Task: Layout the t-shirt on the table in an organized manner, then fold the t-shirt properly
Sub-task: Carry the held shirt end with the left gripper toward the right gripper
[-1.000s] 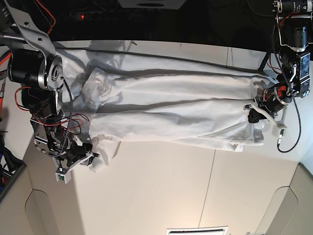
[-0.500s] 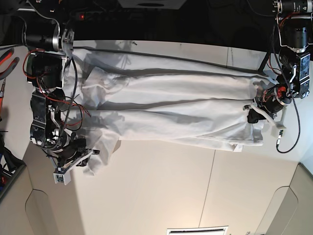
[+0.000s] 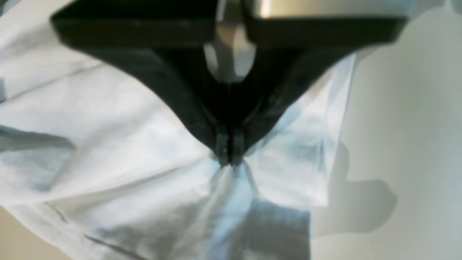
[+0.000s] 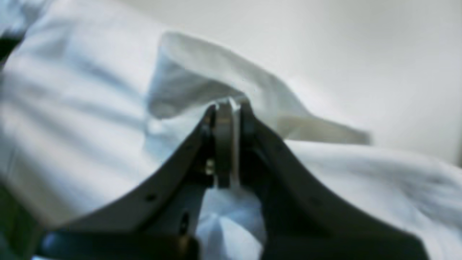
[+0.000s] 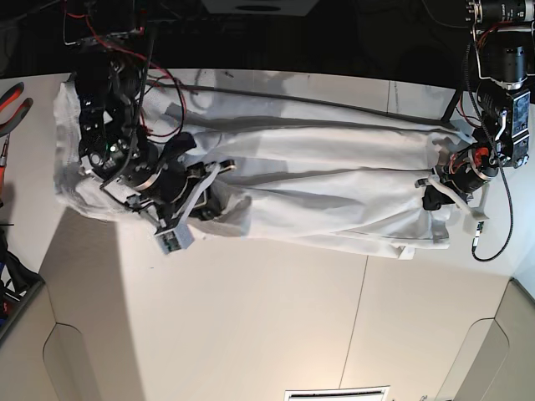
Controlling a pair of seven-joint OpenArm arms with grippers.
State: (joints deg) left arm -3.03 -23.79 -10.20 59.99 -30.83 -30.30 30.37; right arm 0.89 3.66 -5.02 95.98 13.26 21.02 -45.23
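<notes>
The white t-shirt [image 5: 334,184] lies stretched in long wrinkled folds across the far half of the table [image 5: 276,317]. On the right of the base view my left gripper [image 5: 430,185] is shut on the shirt's edge. In the left wrist view the left gripper [image 3: 228,159] has a bunch of the t-shirt [image 3: 126,155] drawn tight at its tips. My right gripper [image 5: 219,171] is over the shirt's left part. The right wrist view shows the right gripper [image 4: 227,108] shut on a raised fold of the t-shirt [image 4: 90,94].
Red-handled pliers [image 5: 12,96] lie at the far left edge. A thin dark seam [image 5: 359,309] runs across the near tabletop. My left arm with its cables [image 5: 501,67] stands at the back right corner. The right arm's wiring [image 5: 125,75] hangs over the shirt's left end.
My right arm swung from the shirt's front-left corner back and right over the cloth, and its gripper shut on a fold. The shirt's left part shifted and bunched. The left arm stayed put.
</notes>
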